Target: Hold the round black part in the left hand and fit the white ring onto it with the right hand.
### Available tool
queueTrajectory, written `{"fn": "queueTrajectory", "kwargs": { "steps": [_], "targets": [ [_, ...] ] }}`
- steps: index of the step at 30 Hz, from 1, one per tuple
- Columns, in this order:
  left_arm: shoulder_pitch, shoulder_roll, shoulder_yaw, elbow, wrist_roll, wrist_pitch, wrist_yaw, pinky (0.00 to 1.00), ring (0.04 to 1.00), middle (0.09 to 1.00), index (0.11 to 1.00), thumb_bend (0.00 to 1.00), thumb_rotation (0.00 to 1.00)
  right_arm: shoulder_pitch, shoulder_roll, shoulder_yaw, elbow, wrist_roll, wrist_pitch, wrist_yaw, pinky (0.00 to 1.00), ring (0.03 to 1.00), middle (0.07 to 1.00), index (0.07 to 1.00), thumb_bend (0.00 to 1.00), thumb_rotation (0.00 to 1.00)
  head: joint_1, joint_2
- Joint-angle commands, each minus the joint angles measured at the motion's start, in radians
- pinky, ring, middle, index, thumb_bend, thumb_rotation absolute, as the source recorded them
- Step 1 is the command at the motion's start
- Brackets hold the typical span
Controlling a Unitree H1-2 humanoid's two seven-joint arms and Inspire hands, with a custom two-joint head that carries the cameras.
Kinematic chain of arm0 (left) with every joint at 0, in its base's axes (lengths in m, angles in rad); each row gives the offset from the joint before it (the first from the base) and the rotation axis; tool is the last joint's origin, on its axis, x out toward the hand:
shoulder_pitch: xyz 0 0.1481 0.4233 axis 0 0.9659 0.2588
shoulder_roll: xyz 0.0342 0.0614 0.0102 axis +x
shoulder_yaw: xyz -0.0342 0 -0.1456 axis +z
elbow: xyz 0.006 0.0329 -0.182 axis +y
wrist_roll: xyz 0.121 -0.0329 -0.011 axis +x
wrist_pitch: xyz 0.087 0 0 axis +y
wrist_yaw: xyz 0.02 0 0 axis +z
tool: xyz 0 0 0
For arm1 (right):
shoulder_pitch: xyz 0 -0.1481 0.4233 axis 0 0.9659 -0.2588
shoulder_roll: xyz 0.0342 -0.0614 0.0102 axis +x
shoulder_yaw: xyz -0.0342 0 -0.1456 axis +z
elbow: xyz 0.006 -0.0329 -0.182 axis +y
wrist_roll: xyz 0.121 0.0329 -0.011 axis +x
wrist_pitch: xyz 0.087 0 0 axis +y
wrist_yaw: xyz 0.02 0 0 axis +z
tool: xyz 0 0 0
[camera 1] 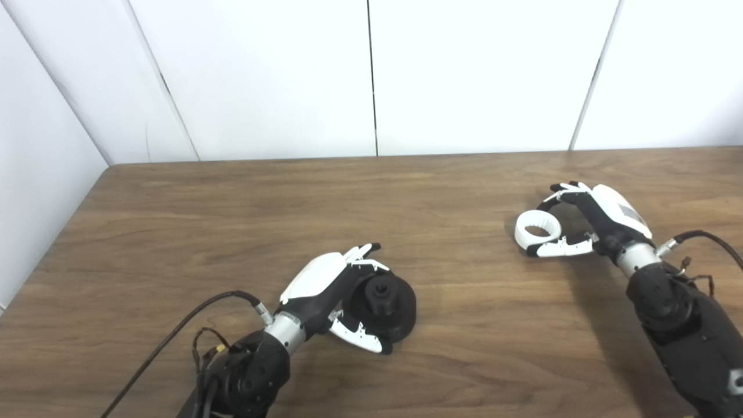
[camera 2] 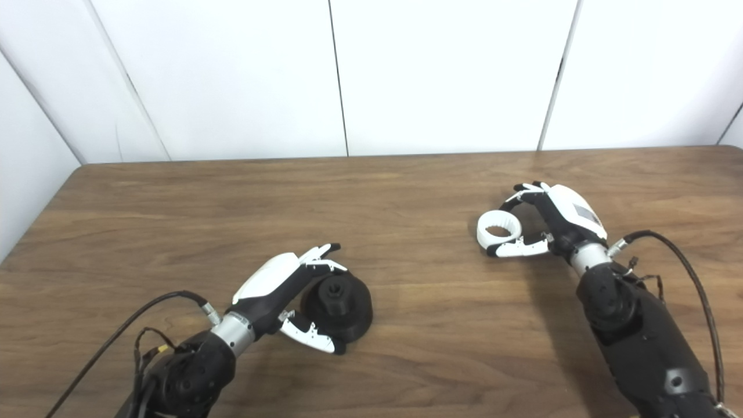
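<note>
We note the round black part [camera 1: 384, 307] sitting on the wooden table [camera 1: 441, 360] near the front, left of centre. It is a wide disc with a raised hub, and the hub's bore faces upward, tilted slightly toward the camera. The left hand [camera 1: 334, 296] cups it from the left: fingers curl over the far rim, thumb lies along the near edge. We judge this a loose wrap rather than a lift, since the part looks to rest on the table; whether the grip is firm we cannot tell.

The white ring [camera 1: 538, 231] lies well apart, to the right and farther back. The right hand [camera 1: 586, 223] encloses it, thumb just beside its near side and fingers arched over the far side. Contact looks likely, but we cannot tell whether the ring is pinched or only bracketed. Its opening faces up.

Key relation: the ring must travel leftward and toward the robot to reach the hub. Both axes look roughly vertical, so we expect little reorientation.
</note>
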Motion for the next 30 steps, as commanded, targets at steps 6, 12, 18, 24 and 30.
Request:
{"fn": "queueTrajectory", "kwargs": {
  "steps": [6, 12, 18, 24, 30],
  "targets": [
    [-0.006, 0.001, -0.003, -0.016, -0.002, -0.008, -0.006, 0.92, 1.0, 1.0, 0.68, 0.83, 0.2, -0.042, -0.005, -0.022, -0.016, 0.001, -0.055, -0.054, 0.94, 0.949, 0.87, 0.577, 0.83, 0.23, 0.002, 0.003],
    [-0.004, 0.001, -0.002, -0.015, -0.002, -0.011, -0.003, 0.92, 1.0, 1.0, 0.678, 0.83, 0.2, -0.039, -0.003, -0.026, -0.008, 0.005, -0.074, -0.069, 0.92, 0.945, 0.863, 0.493, 0.54, 0.15, 0.003, 0.004],
    [-0.003, 0.002, -0.001, -0.02, -0.002, -0.008, -0.006, 0.92, 1.0, 1.0, 0.68, 0.83, 0.2, -0.035, 0.003, -0.031, -0.013, 0.009, -0.074, -0.081, 0.89, 0.937, 0.854, 0.488, 0.53, 0.15, 0.003, 0.007],
    [-0.003, 0.002, -0.002, -0.022, 0.002, -0.004, -0.007, 0.91, 1.0, 1.0, 0.676, 0.83, 0.2, -0.02, 0.006, -0.04, -0.063, 0.022, -0.063, -0.066, 0.87, 0.932, 0.847, 0.488, 0.53, 0.15, 0.001, 0.013],
    [-0.003, 0.0, -0.002, -0.019, -0.002, -0.008, -0.008, 0.92, 1.0, 1.0, 0.677, 0.83, 0.19, -0.004, 0.013, -0.06, -0.134, 0.058, -0.023, -0.024, 0.88, 0.94, 0.848, 0.489, 0.53, 0.15, 0.005, 0.014]
  ]
}}
